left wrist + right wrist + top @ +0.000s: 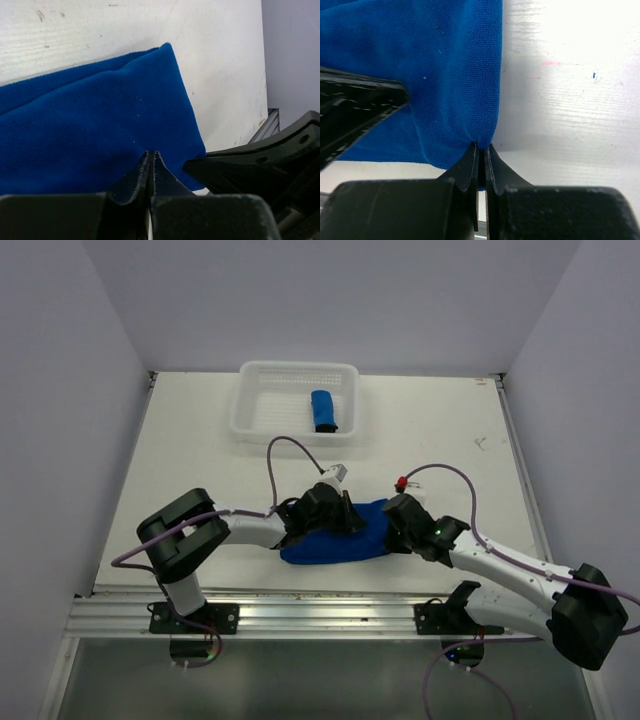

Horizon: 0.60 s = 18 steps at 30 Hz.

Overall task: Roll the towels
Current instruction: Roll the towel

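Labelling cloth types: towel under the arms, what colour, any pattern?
Plain royal blue, no pattern; the towel shows best in the left wrist view.

The white table carries a white basket at the back and a blue towel in front.

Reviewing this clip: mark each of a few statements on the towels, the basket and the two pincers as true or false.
1. A rolled towel lies inside the white basket. True.
2. The second towel hangs over the basket's rim. False: it lies on the table, between the two arms and well apart from the basket.
3. The left pincer is shut on the second towel's edge. True.
4. The right pincer stands open over bare table. False: it is shut on the second towel's edge, near a corner.
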### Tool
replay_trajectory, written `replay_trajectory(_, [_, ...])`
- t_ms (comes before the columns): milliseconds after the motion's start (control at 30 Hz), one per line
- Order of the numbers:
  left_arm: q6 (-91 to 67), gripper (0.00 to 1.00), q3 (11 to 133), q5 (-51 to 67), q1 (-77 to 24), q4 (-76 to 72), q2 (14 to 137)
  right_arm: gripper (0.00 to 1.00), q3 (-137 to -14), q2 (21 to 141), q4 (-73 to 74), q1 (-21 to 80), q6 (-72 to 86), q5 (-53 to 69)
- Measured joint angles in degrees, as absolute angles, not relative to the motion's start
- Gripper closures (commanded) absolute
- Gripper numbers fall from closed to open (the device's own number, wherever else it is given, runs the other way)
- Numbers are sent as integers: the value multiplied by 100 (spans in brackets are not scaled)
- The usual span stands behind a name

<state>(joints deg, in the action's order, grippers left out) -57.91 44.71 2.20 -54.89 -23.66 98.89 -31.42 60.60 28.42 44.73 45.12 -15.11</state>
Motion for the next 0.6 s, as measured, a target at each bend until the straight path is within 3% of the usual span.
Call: replay_trajectory(600, [-5795,100,4589,322,-5603,-2698,10624,99,-3157,6084,2888,4829,4200,-1704])
